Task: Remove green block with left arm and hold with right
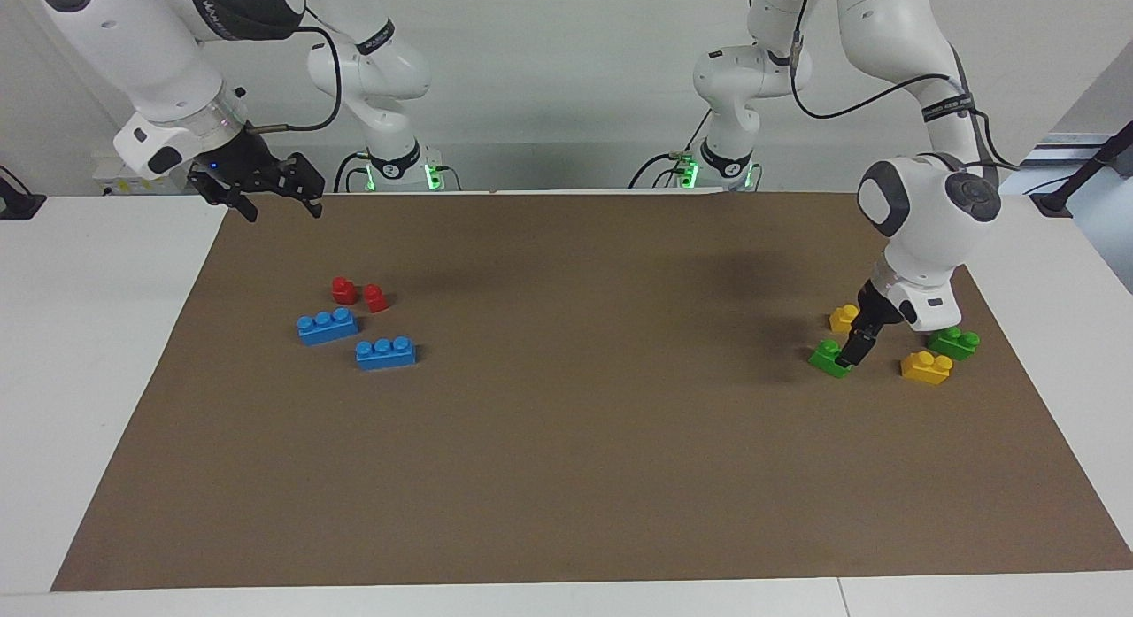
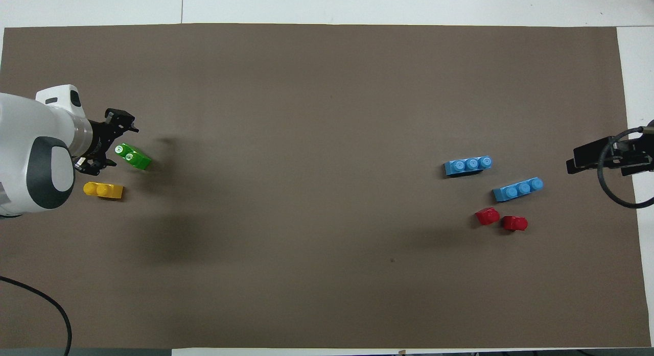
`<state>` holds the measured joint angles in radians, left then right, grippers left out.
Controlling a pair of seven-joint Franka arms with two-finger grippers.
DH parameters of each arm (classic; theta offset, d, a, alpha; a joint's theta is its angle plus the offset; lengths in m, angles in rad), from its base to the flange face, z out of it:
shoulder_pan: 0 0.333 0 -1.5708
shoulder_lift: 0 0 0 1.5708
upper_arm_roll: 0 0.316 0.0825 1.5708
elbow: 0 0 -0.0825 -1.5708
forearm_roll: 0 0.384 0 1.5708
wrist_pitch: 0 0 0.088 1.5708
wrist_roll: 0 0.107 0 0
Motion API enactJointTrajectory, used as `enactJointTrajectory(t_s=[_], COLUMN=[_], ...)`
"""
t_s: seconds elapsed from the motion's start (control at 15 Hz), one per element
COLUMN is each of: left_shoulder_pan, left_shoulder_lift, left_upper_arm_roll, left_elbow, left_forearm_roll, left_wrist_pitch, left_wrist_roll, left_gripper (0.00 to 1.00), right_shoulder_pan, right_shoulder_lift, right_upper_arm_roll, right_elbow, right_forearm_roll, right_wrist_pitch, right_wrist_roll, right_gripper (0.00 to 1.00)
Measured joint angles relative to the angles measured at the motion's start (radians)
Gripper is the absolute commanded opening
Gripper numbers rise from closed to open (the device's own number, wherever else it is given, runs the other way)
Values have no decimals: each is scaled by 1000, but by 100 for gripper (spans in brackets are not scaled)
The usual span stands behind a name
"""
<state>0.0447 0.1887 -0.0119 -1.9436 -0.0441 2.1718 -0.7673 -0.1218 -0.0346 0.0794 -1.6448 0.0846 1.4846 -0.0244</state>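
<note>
Green block (image 2: pixel 133 157) lies slantwise, studs up | left end effector (image 2: pixel 108 141) released | right end effector (image 1: pixel 276 192) released

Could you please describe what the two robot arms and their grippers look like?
Both arms are glossy white with dark grey joint caps and black cables along them. The left gripper and right gripper are black two-finger units of skeletal links. Green lights glow at both bases.

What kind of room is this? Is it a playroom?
More likely a robot lab. Two white robot arms are mounted at a white table covered with a brown mat, and only a few toy bricks, like the blue ones, are laid out for practice.
</note>
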Motion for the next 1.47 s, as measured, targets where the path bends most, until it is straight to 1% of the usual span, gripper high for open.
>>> enactJointTrajectory(t_s=[0.27, 0.47, 0.67, 0.8, 1.13, 1.27, 1.47], left_shoulder_pan=[0, 1, 2, 2, 1, 1, 0], left_shoulder_lift=[-31, -52, -64, -89, -197, -224, -231], left_upper_arm_roll=[2, 3, 6, 6, 4, 1, -7], left_elbow=[72, 137, 199, 219, 226, 234, 281], left_forearm_roll=[0, 0, 0, 0, 0, 6, 10], left_wrist_pitch=[-148, -269, -357, -403, -543, -580, -628], left_wrist_roll=[102, 229, 382, 487, 729, 765, 772], left_gripper=[100, 100, 100, 100, 100, 100, 100], right_shoulder_pan=[23, 24, 24, 24, 24, 24, 24], right_shoulder_lift=[0, 0, 0, 0, 0, 0, 0], right_upper_arm_roll=[3, 3, 3, 3, 3, 3, 3], right_elbow=[0, 1, 1, 1, 1, 1, 1], right_forearm_roll=[-5, -85, -111, -111, -111, -111, -103], right_wrist_pitch=[-5, 0, 15, 22, 43, 51, 53], right_wrist_roll=[0, 0, 0, 0, 0, 1, 26], right_gripper=[100, 100, 100, 100, 100, 100, 100])
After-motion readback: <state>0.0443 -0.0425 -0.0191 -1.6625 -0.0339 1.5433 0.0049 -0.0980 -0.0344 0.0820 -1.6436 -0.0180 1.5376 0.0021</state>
